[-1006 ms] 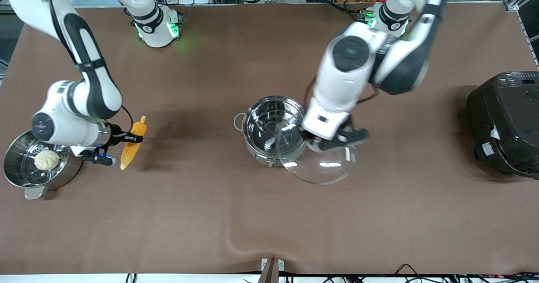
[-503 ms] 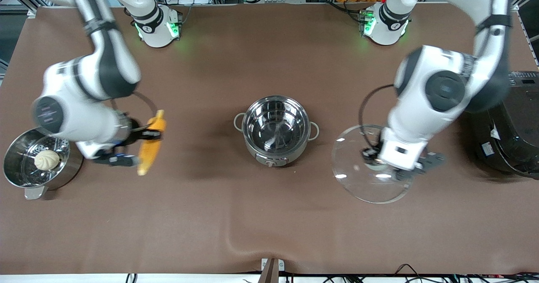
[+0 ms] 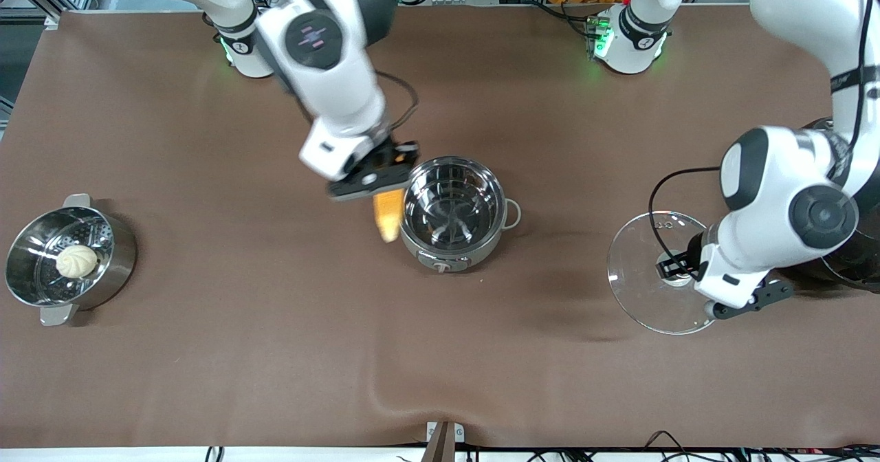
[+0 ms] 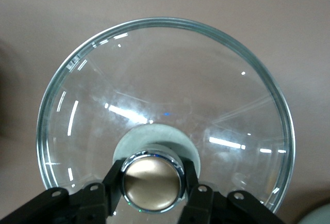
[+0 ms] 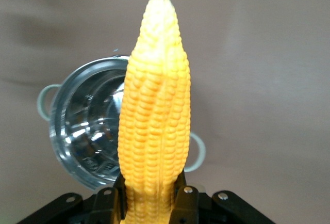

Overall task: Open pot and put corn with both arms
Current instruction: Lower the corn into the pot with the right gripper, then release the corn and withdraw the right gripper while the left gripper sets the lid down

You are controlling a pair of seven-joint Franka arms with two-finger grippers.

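Observation:
The steel pot stands open and empty in the middle of the table; it also shows in the right wrist view. My right gripper is shut on the yellow corn and holds it in the air over the pot's rim at the right arm's end. In the right wrist view the corn stands up between the fingers. My left gripper is shut on the copper knob of the glass lid, off the pot toward the left arm's end of the table, high over it. The lid fills the left wrist view.
A steel steamer pot with a white bun in it stands at the right arm's end. A black rice cooker stands at the left arm's end, close to the left arm's wrist.
My right gripper has carried the corn from beside the steamer pot to the open pot's rim. My left gripper has carried the lid farther from the pot toward the rice cooker.

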